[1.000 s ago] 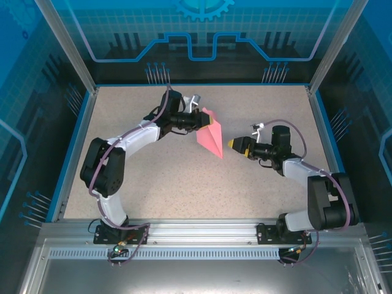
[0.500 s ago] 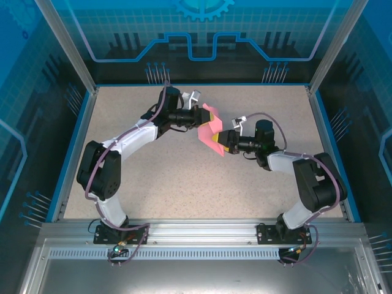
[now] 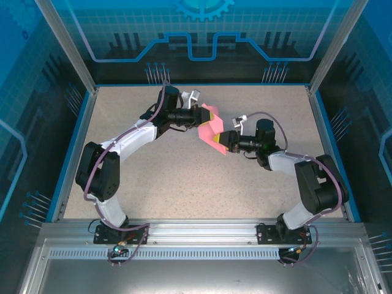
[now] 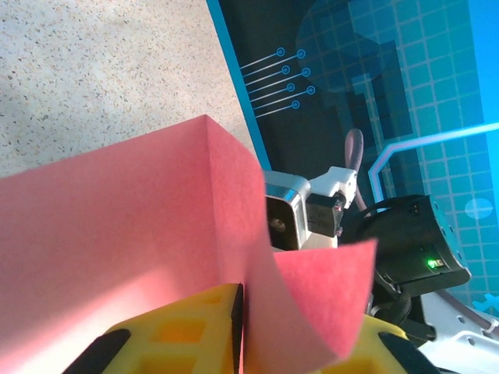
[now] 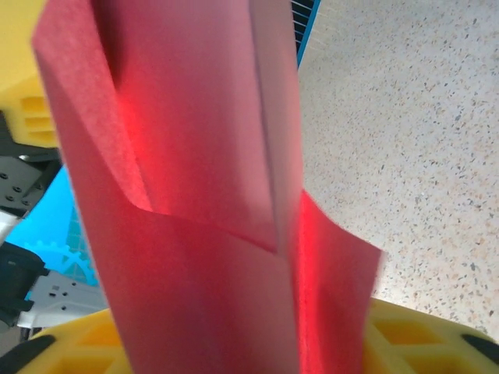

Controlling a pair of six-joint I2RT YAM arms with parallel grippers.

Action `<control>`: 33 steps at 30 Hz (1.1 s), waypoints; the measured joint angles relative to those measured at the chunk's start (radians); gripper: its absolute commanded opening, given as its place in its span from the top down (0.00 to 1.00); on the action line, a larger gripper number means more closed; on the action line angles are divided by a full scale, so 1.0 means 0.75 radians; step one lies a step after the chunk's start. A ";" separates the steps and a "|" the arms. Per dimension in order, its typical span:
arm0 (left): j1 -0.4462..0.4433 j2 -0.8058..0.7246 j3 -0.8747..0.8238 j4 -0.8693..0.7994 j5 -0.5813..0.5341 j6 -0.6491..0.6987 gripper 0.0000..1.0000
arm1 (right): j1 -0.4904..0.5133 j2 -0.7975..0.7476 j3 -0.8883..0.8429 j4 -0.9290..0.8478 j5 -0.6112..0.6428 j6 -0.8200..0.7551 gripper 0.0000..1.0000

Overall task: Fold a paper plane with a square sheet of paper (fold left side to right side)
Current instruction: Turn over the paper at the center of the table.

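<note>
The pink sheet of paper (image 3: 208,127), folded to a pointed shape, hangs above the table's middle between both arms. My left gripper (image 3: 200,116) is shut on its upper left part. In the left wrist view the paper (image 4: 140,218) runs between the yellow fingers (image 4: 179,327) of that gripper (image 4: 304,331), and one flap curls right. My right gripper (image 3: 224,142) is at the paper's lower right tip. In the right wrist view the paper (image 5: 203,156) drops between the jaws of this gripper (image 5: 242,351) and hides the gap.
The speckled table (image 3: 184,177) is walled by a blue rim (image 3: 73,147) and frame posts (image 3: 64,43). The right arm's wrist camera (image 4: 312,210) sits close behind the paper. The arm bases stand at the near rail (image 3: 196,231).
My right gripper has swung left up to the paper's lower tip, and its jaws have narrowed around it. The left gripper has kept hold, and the paper has bent slightly.
</note>
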 measured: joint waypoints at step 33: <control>0.064 -0.901 -0.432 -0.421 -0.742 0.357 0.26 | 0.549 -0.068 0.761 -1.796 1.577 -1.283 0.87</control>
